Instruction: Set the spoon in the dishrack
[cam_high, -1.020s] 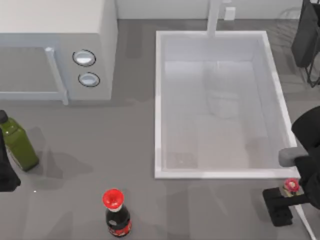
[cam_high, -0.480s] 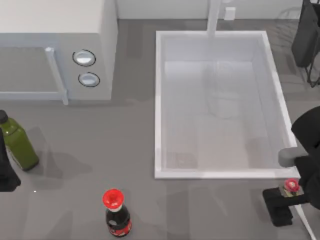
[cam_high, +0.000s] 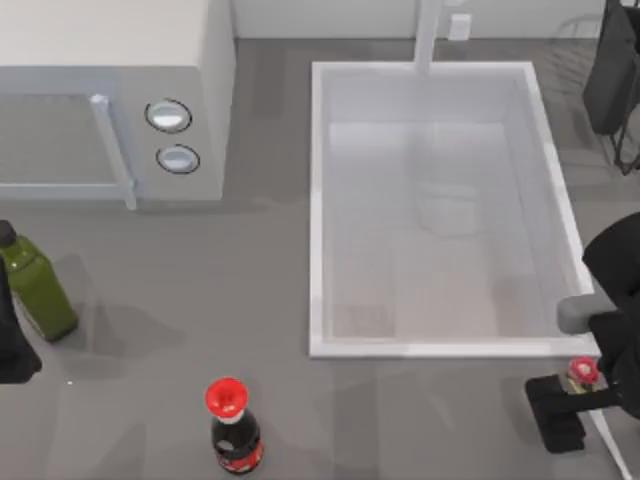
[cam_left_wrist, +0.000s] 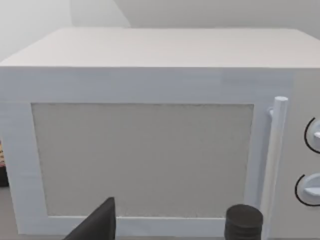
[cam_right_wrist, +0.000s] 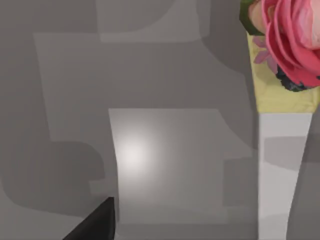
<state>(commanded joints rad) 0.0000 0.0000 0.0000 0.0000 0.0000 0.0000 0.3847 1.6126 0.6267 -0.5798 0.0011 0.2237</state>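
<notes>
Top view: our right end effector (cam_high: 562, 398) sits at desk's (cam_high: 270, 300) lower right corner, just below sink (cam_high: 316, 200) rim. Spoon (cam_high: 582, 372) head has stayed practically still since a second ago; we see no lift yet. Dishrack (cam_high: 610, 80) waits far off at upper right edge. Left arm parked at left edge beside green bottle (cam_high: 35, 285).

Left wrist view: microwave (cam_left_wrist: 150, 125) front.

Right wrist view: spoon (cam_right_wrist: 285, 85) shows layered pink-red head, yellowish neck, white handle. We cannot tell whether fingers grip it.
</notes>
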